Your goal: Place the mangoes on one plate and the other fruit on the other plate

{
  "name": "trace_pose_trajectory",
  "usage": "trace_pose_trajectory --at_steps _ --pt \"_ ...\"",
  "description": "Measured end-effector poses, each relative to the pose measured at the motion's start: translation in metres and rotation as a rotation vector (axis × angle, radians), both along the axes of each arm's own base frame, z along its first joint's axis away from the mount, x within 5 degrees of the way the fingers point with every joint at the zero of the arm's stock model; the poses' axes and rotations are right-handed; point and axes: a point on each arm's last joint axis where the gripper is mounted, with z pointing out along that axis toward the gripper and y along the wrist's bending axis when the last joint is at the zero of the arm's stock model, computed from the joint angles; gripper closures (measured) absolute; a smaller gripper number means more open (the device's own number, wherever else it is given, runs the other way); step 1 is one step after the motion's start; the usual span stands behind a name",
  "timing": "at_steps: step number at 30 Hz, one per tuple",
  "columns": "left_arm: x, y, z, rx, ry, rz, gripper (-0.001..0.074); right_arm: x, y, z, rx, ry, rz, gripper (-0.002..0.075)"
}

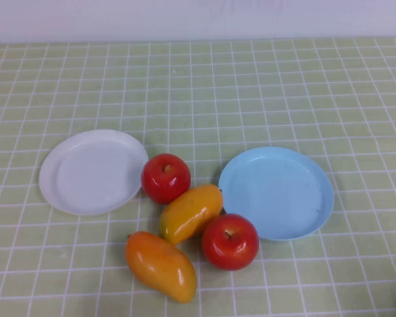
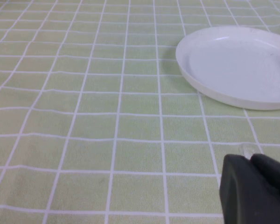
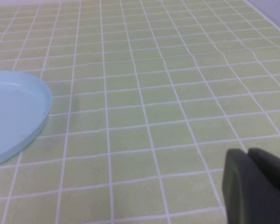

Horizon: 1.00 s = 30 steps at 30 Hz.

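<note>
In the high view two red apples (image 1: 165,177) (image 1: 230,241) and two mangoes lie between the plates: a yellow-orange mango (image 1: 190,212) in the middle and a deeper orange mango (image 1: 160,265) near the front edge. The white plate (image 1: 72,191) lies to the left and holds nothing. The light blue plate (image 1: 297,224) to the right is bare as well. Neither arm shows in the high view. My left gripper (image 2: 249,157) is shut over bare cloth, short of the white plate (image 2: 233,65). My right gripper (image 3: 247,151) is shut over the cloth, off to the side of the blue plate (image 3: 9,116).
A pale green checked tablecloth (image 1: 264,86) covers the whole table up to a white wall at the back. The fruits touch or nearly touch one another in a tight cluster between the two plates.
</note>
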Motion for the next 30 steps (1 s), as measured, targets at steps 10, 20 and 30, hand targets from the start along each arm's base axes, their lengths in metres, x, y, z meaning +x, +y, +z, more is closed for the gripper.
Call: trace_pose_trajectory --at_steps 10,20,30 --pt "0.0 0.0 0.0 0.0 0.0 0.0 0.0733 0.0 0.0 0.0 0.0 0.0 0.0 0.0743" --pt "0.0 0.0048 0.0003 0.141 -0.002 0.011 0.0733 0.0 0.0 0.0 0.0 0.0 0.0 0.0743" --pt "0.0001 0.006 0.0005 0.177 -0.004 0.014 0.0733 0.0 0.0 0.0 0.0 0.0 0.0 0.0743"
